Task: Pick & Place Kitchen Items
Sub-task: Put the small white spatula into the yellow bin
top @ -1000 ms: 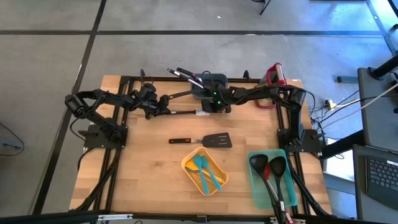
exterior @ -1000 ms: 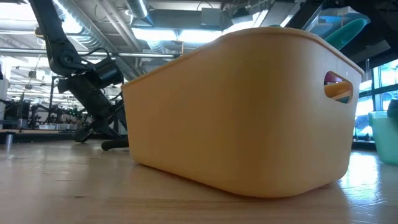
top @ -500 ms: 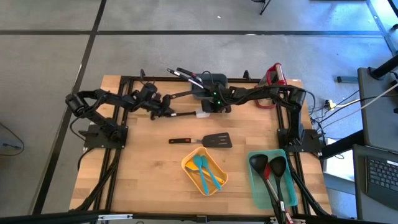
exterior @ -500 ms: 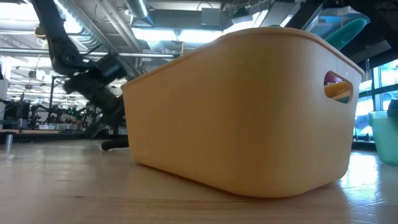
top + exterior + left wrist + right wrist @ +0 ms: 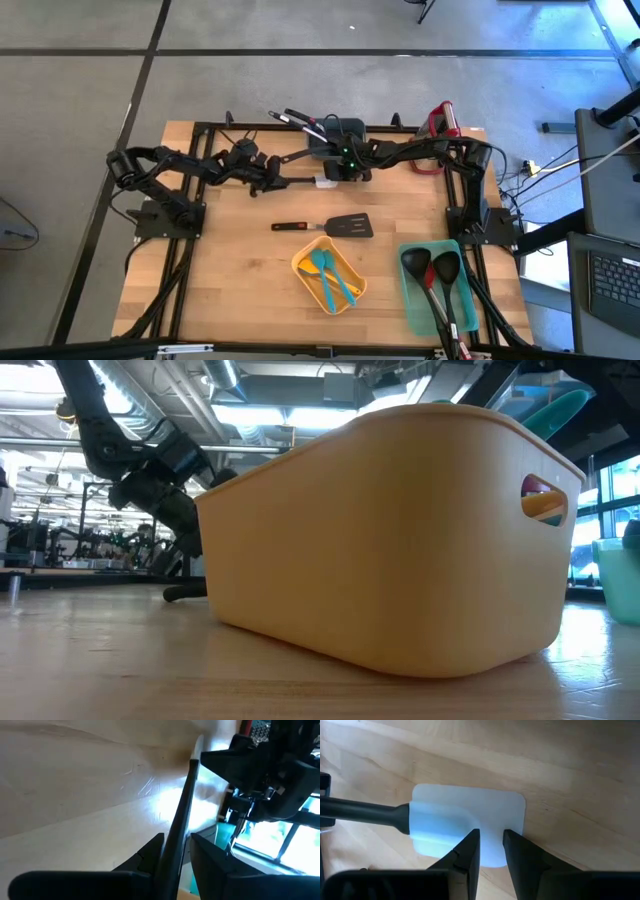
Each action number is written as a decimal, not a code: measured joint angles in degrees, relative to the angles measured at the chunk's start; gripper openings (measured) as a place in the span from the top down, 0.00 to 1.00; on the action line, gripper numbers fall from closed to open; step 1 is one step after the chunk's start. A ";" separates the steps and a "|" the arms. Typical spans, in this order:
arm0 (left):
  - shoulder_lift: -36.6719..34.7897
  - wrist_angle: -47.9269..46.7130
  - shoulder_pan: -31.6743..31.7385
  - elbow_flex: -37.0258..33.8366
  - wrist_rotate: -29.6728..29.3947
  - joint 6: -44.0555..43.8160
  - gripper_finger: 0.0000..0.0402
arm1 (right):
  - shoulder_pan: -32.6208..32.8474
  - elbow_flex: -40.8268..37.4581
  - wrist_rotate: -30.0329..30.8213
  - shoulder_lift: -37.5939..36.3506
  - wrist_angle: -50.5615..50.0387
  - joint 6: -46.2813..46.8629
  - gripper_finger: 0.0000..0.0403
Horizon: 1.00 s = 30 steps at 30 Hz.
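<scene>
A white-headed spatula lies flat at the far middle of the table, its head (image 5: 325,182) toward the right and its dark handle (image 5: 292,182) toward the left. The head also fills the right wrist view (image 5: 465,820). My left gripper (image 5: 268,180) is at the handle's free end, shut on it (image 5: 176,845). My right gripper (image 5: 340,170) points down over the head's near edge, with a narrow gap between its fingers (image 5: 491,840). I cannot tell whether its tips touch the head. A black turner (image 5: 330,226) lies flat mid-table. My left gripper pinches the spatula's dark handle (image 5: 177,827) between its two fingers, near the handle's free end. The fingers come from the table's left, slanting down, and lie roughly along the handle. The handle runs on low over the wood toward the white head.
A yellow basket (image 5: 303,262) with teal spatulas (image 5: 330,275) stands near the front middle and fills the low view (image 5: 400,540). A teal bin (image 5: 408,290) with black ladles (image 5: 430,265) is at the front right. More utensils (image 5: 305,125) stick out at the far edge.
My left gripper has gone toward the table's right edge, along the spatula's handle toward the white head, and stands a little higher in the low view. The spatula and my right arm have kept still.
</scene>
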 joint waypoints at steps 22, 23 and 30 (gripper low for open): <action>-0.04 2.38 0.47 -0.07 -6.84 -0.85 0.79 | 0.35 0.00 0.17 0.00 -0.17 -1.49 0.76; -0.05 2.38 0.47 -0.07 -6.84 -0.83 0.79 | 0.35 0.00 0.17 0.00 -0.17 -1.49 0.76; -0.17 2.76 0.41 -0.09 -5.86 0.21 0.94 | 0.37 0.00 0.17 0.00 -0.15 -1.53 0.76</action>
